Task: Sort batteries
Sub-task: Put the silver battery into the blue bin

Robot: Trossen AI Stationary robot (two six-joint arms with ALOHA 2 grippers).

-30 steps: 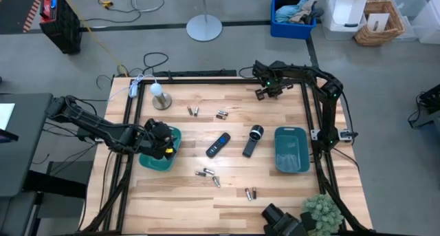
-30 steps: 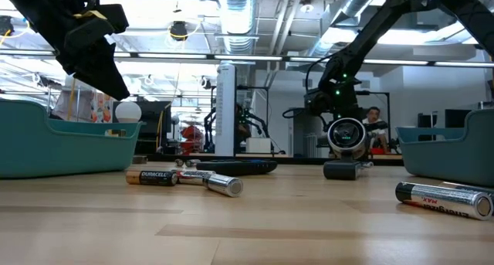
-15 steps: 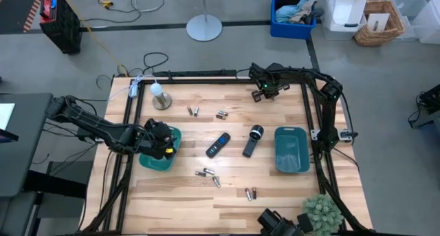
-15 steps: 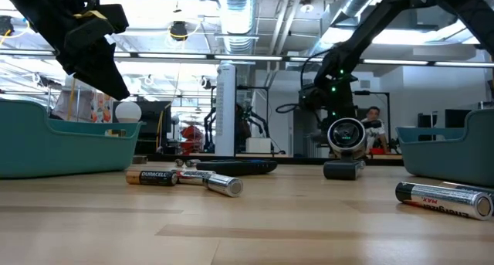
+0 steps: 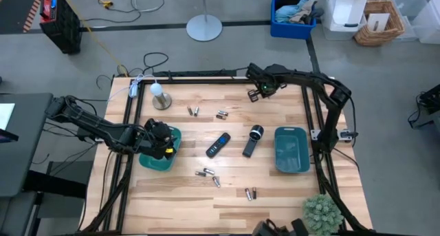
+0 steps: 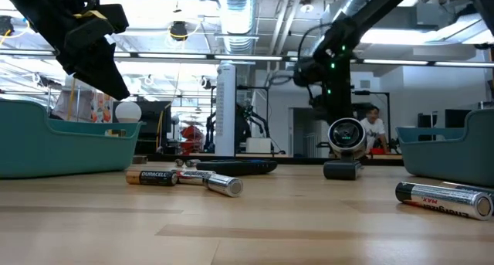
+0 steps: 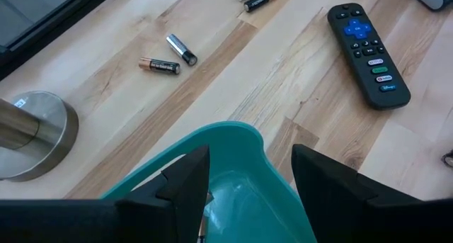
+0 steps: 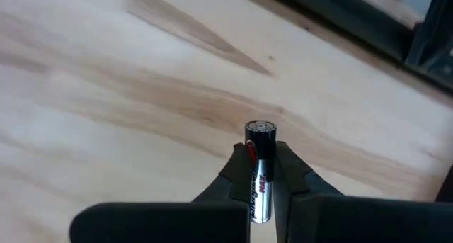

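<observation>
**Right wrist view: a battery is sitting tight in the right tool**

Right wrist view is showing one small battery (image 8: 257,173) pinched between the two fingers of the right tool (image 8: 257,190), which is closing fully on it. Its black end is poking out over the bare tabletop (image 8: 106,115). It is probably light, hard and smooth, so it could slip or roll; squeezing it around the middle looks safest.

More batteries (image 5: 208,174) are lying in little pairs on the tabletop, near the remote control (image 5: 218,144) and the flashlight (image 5: 252,140). The left tool (image 7: 244,173) is hanging half open and holding nothing over the left teal tray (image 7: 233,140). The right teal tray (image 5: 291,149) is waiting by the far side.
</observation>
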